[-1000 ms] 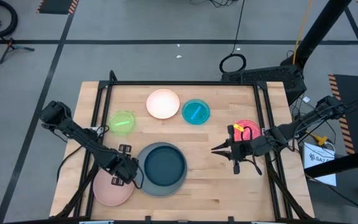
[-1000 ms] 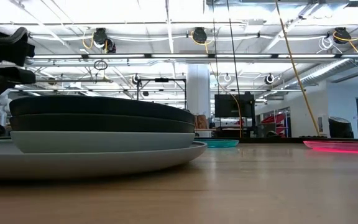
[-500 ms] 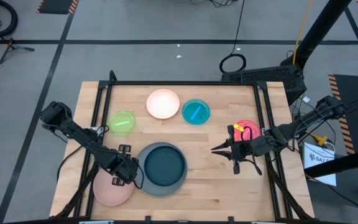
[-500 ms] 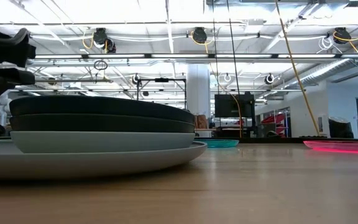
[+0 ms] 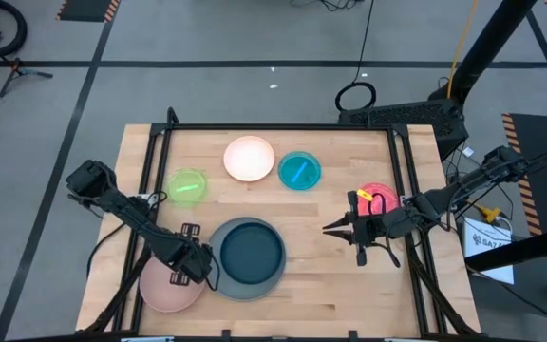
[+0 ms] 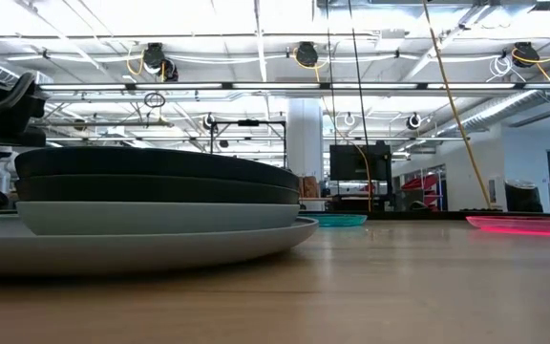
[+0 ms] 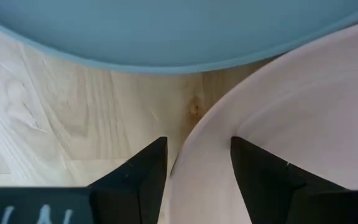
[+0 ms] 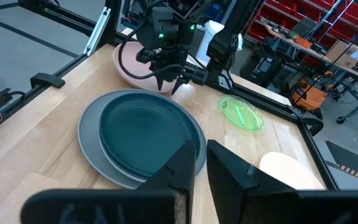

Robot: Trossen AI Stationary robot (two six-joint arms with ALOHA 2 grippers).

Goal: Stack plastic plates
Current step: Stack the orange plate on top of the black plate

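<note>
A stack stands near the table's front middle: the large grey plate (image 5: 218,275) at the bottom, then light blue (image 6: 160,218), black (image 6: 160,189) and dark teal (image 5: 251,253) on top. The salmon pink plate (image 5: 162,293) lies flat to its left. My left gripper (image 5: 180,271) is open, pointing down; its fingers straddle the salmon plate's rim (image 7: 188,155) on the side next to the stack, one finger outside (image 7: 143,171) and one over the inside (image 7: 260,177). My right gripper (image 5: 325,229) is shut and empty, right of the stack.
The lime green dish (image 5: 186,185), the cream plate (image 5: 249,159) and the cyan dish (image 5: 299,171) lie along the table's far side. The pink-red dish (image 5: 376,199) lies at the right, beside my right arm. A black frame runs round the table.
My left gripper has gone down toward the salmon pink plate's rim and a little toward the table's near edge, staying open.
</note>
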